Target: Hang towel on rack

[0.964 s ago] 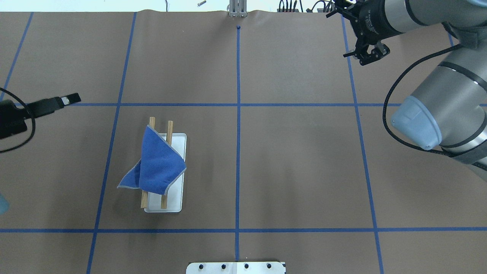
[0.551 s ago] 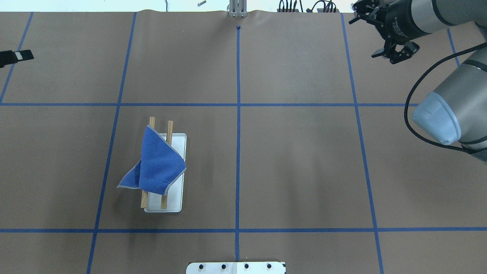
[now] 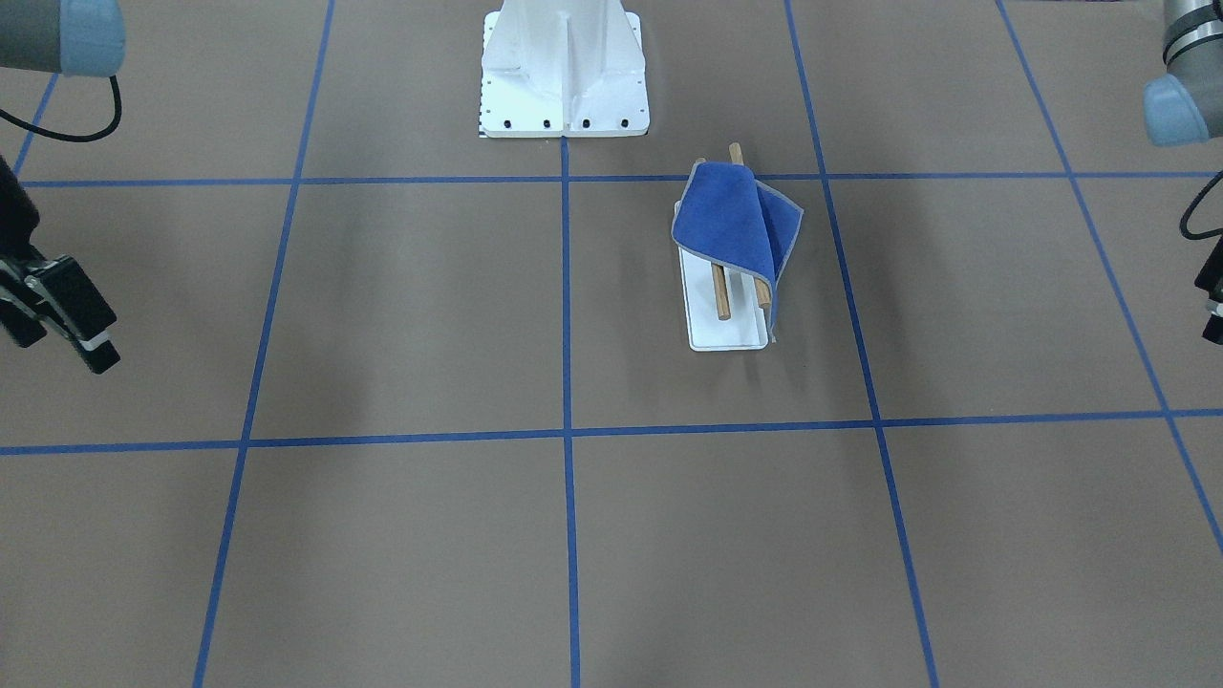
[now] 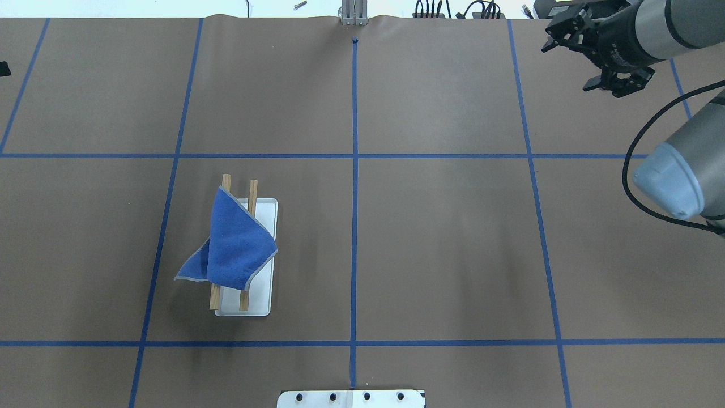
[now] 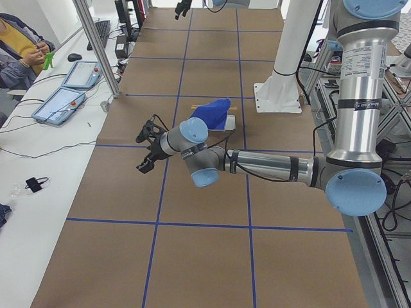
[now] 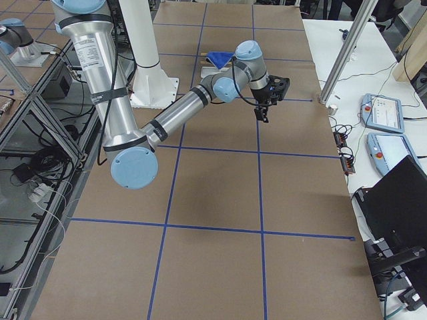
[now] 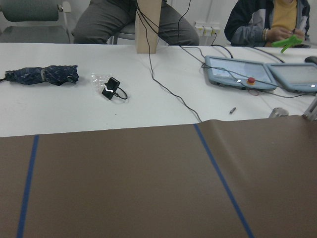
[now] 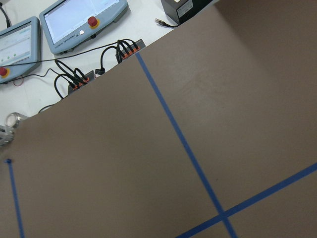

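Retreating farther outward, left gripper [image 4: 3, 69], jaws apart and empty, sits at the tabletop's [image 4: 453, 255] 10 o'clock edge; right gripper [image 4: 612, 86], jaws apart and empty, at 2 o'clock. Towel [image 4: 235, 243] hangs draped over the rack [image 4: 257, 304] at 8 o'clock, unmoved.

Small square cloth towel [image 4: 237, 245]: royal blue, edged in light grey stitching.
Small two-dowel rack [image 4: 257, 300]: flat base is white, wooden dowels are brown.
Paper-covered table [image 4: 442, 243]: brown, crossed by a blue tape grid.
Bolted pedestal [image 3: 564, 86]: white.
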Motion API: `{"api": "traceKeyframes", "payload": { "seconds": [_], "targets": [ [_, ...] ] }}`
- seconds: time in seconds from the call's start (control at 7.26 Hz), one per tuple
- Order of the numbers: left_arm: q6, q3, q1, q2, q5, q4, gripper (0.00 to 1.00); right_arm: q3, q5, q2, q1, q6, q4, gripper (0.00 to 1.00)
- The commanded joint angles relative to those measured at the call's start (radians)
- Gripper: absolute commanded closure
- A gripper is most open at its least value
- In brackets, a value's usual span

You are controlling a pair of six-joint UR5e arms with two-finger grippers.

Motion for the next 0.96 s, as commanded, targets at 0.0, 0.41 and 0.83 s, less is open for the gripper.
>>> {"api": "traceKeyframes", "payload": {
  "seconds": [0.0, 0.41, 0.83],
  "targets": [
    [0.115, -0.001, -0.095, -0.036, -0.129, 0.204, 0.01, -0.045, 0.132, -0.072, 0.123, -0.253, 0.0, 0.0],
    [0.184, -0.003, -0.153, -0.035, -0.324, 0.35, 0.01, -0.077, 0.2, -0.223, 0.244, -0.647, 0.0, 0.0],
    [0.256, -0.021, -0.15, -0.03, -0.328, 0.554, 0.01, -0.148, 0.34, -0.258, 0.355, -0.855, -0.012, 0.0]
  ]
}}
